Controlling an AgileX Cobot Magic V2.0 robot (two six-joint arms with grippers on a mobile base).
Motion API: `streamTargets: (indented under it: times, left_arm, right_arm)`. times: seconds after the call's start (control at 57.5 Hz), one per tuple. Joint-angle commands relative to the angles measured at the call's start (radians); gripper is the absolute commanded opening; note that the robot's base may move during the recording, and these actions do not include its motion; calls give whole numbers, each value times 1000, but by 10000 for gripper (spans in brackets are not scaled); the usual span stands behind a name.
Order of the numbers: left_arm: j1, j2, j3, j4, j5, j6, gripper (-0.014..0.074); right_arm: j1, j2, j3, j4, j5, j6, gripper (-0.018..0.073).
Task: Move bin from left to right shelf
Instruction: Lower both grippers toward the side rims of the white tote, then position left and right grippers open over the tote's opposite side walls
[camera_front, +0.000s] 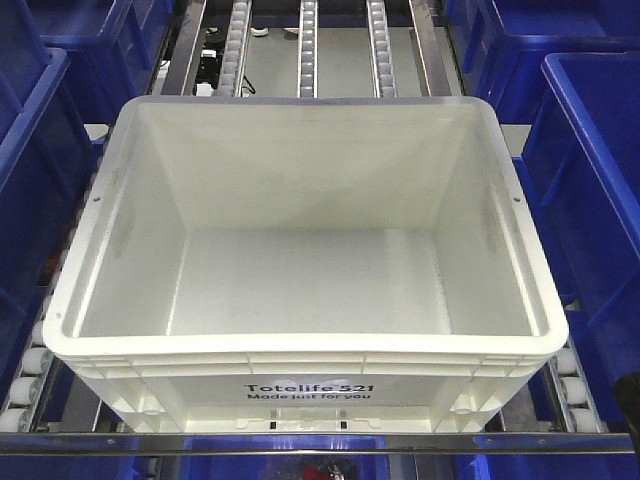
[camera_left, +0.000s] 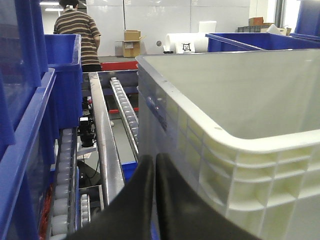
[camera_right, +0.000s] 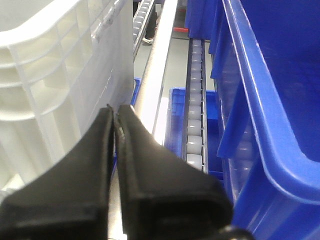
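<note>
The grey roller shelf (camera_front: 300, 442) fills the view. The big white bin (camera_front: 310, 345) sits in its middle lane on the little white wheels (camera_front: 236, 50), with its black words facing the front and dark blue totes (camera_front: 590, 150) close on both sides. The left gripper (camera_left: 154, 160) is short of the bin's front left corner and the right gripper (camera_right: 116, 114) is out in front of its front right corner, each with its two black fingers pressed together on nothing, and neither one touches the bin.
</note>
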Motion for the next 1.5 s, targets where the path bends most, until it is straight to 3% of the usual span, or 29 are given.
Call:
streamTargets:
  times: [0.0, 0.383, 0.487, 0.557, 0.644, 0.801, 0.922, 1.079, 1.27, 1.479]
  left_arm:
    - [-5, -16, 14, -7, -74, -8, -6]
    - [-5, -16, 14, -5, -77, -6, -6]
    - [-5, -16, 14, 4, -126, 64, -6]
    - [-5, -16, 14, 2, -147, 62, -6]
    - [-5, -16, 12, -11, -206, 38, -6]
    - [-5, -16, -1, -59, -282, -106, -6]
    - [-5, -14, -97, -59, -128, -156, -6]
    - [-5, 51, -337, -56, 162, -152, -6]
    - [-5, 298, -677, -55, 448, -13, -6]
    - [-5, 548, -909, -131, 653, 3, -6]
  right_arm:
    - [-4, -10, 19, -1, -74, 0, -8]
    - [-4, -10, 18, -1, -85, -1, -8]
    - [-4, -10, 18, -1, -102, -1, -8]
    - [-4, -10, 18, 7, -126, 4, -8]
    - [-4, -10, 18, 47, -176, 11, -8]
    - [-4, -10, -4, 184, -294, 40, -8]
    - [-4, -10, -100, 253, -204, 34, -8]
    - [-4, 53, -291, 238, 29, -38, -8]
    - [-4, 287, -560, 222, 314, -49, -8]
    - [-4, 557, -821, 261, 564, -48, -8]
